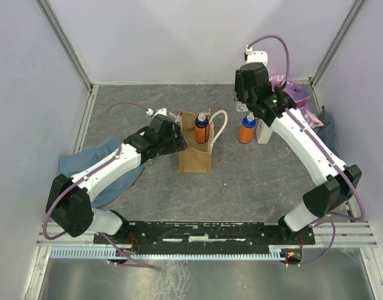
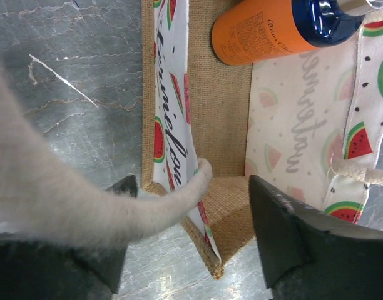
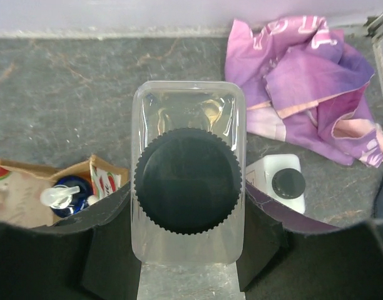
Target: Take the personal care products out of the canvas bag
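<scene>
**Grey stone-look table, white walls: one bottle in the right grip, one still in the bag**

High above the grey table (image 1: pixel 241 181), the right gripper (image 3: pixel 186 219) is closed on the clear bottle (image 3: pixel 188 131). Its dark fingers (image 3: pixel 107 237) press the bottle's two flat sides, and the black ribbed cap (image 3: pixel 188 181) faces the wrist camera. Below and just to one side of it stands the white bottle (image 3: pixel 280 187), upright on the table with its own dark cap. An orange bottle (image 1: pixel 246 130) stands just beside the white one in the top view. The purple cloth (image 3: pixel 304 75) lies crumpled behind them by the back wall.

The left gripper (image 2: pixel 191 181) is spread wide at the left end of the bag (image 1: pixel 194 156). The bag's watermelon-print lined wall runs between the fingers (image 2: pixel 285 237), and they are not pinching it. A cream handle (image 2: pixel 85 206) sweeps blurred across the near finger. Inside the bag a second orange bottle, blue-capped (image 2: pixel 266 28), stands upright with its pump above the rim. The bag sits upright mid-table, well apart from the bottles on the right. The blue cloth (image 1: pixel 94 165) lies under the left arm.
</scene>
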Controlling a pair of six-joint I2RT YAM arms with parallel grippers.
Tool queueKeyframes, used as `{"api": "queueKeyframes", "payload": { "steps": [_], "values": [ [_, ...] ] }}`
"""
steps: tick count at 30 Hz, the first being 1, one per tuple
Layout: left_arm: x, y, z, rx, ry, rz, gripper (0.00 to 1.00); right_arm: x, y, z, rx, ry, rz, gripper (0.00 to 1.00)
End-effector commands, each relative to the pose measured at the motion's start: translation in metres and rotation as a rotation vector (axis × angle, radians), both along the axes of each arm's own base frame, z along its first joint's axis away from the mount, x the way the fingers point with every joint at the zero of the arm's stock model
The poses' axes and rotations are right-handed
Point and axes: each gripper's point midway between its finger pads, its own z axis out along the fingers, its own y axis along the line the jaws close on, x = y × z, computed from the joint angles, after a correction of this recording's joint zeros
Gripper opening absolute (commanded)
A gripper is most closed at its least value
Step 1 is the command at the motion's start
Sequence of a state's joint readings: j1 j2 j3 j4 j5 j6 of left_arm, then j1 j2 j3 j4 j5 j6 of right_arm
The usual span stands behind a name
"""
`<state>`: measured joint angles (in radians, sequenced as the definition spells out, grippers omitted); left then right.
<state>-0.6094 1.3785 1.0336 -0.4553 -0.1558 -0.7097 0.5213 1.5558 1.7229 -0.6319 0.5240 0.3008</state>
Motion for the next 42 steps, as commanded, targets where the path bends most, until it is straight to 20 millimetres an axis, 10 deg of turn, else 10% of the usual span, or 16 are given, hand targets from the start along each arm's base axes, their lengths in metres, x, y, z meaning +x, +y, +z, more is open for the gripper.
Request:
{"api": "queueKeyframes", "payload": {
  "steps": [1, 10, 29, 36, 42],
  "values": [
    [0.008, -0.002, 0.007, 0.002, -0.052, -0.002, 0.67, 0.027, 0.018, 0.028, 0.112, -0.151, 0.025, 0.38],
    [0.003, 0.022, 0.009, 0.098, -0.076, 0.028, 0.4, 0.054, 0.031, -0.026, 0.088, -0.068, 0.033, 0.37],
    [-0.004, 0.028, 0.0, 0.144, -0.043, 0.002, 0.38, 0.064, 0.03, -0.145, 0.02, 0.126, -0.019, 0.44],
    [-0.004, 0.027, -0.004, 0.149, -0.031, -0.008, 0.4, 0.063, 0.027, -0.131, 0.024, 0.1, -0.025, 0.79],
    [-0.006, 0.025, -0.007, 0.143, -0.019, -0.011, 0.4, 0.04, 0.036, -0.066, 0.024, -0.062, 0.066, 0.8]
  ]
}}
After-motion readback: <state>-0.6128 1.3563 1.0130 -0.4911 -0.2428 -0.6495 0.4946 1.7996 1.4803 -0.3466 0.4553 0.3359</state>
